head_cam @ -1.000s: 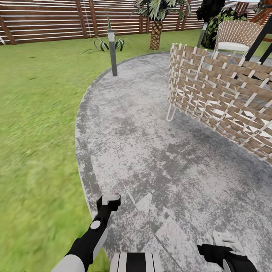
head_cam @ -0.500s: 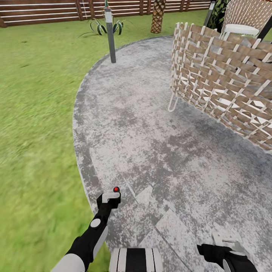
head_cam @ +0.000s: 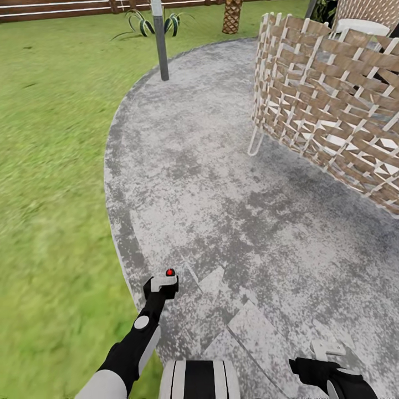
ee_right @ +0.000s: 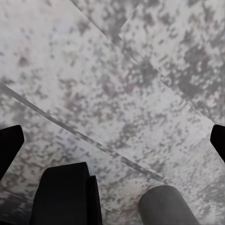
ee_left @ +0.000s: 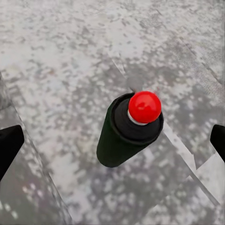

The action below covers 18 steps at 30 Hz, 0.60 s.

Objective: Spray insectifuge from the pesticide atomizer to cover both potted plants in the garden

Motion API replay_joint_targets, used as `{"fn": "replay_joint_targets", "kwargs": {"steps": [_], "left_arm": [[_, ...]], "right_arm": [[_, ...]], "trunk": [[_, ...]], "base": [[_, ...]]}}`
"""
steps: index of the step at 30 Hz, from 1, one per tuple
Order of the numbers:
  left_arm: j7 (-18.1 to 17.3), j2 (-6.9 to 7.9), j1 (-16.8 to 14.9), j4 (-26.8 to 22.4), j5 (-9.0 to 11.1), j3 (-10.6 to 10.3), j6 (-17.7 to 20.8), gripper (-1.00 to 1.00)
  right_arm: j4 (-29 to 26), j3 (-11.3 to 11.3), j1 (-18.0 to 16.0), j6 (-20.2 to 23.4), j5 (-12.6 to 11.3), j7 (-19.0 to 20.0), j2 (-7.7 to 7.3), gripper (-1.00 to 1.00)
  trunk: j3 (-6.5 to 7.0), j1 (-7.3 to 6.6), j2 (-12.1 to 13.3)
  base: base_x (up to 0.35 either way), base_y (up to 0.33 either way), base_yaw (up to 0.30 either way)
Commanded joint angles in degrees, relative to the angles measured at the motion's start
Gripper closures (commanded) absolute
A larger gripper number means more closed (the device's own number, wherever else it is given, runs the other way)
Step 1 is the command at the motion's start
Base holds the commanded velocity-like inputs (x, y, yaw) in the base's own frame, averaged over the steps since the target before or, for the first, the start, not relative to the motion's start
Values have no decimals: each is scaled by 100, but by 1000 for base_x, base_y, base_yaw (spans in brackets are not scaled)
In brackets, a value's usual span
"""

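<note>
- Ahead of both my arms the patio (head_cam: 221, 183) paving lies bare and flat; wide room to reach forward.
- To my right, the woven chair back (head_cam: 332, 105) stands on the patio, its white leg (head_cam: 256, 141) touching the paving; it walls off that side.
- Far ahead, the grey lamp post (head_cam: 160, 41) stands upright at the patio edge.
- Lawn (head_cam: 50, 166) on my left is open.
- Left wrist view: the pesticide atomizer (ee_left: 129, 131) stands between my left gripper (ee_left: 112, 143) fingers, a gap on either side.

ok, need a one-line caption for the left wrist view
Left wrist view: dark green pesticide atomizer with red-dotted top, standing on the mottled grey patio between spread black fingers.
</note>
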Motion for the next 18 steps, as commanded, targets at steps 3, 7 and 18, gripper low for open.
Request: {"fn": "replay_joint_targets", "kwargs": {"steps": [3, 7, 18], "left_arm": [[50, 4, -2, -13, 2, -32, -46, -100], [52, 4, -2, -15, 3, -34, -230, -100], [51, 13, -2, -15, 3, -34, -332, -100]], "right_arm": [[-6, -3, -2, 27, -3, 3, -5, -100], [-6, -9, -2, 27, -3, 3, -7, -100], [-6, -10, -2, 27, -3, 3, -9, -100]], "trunk": [[-18, -1, -1], [-24, -1, -1], [-25, -1, -1]], "base": [[2, 0, 0], [80, -38, 0], [17, -9, 0]]}}
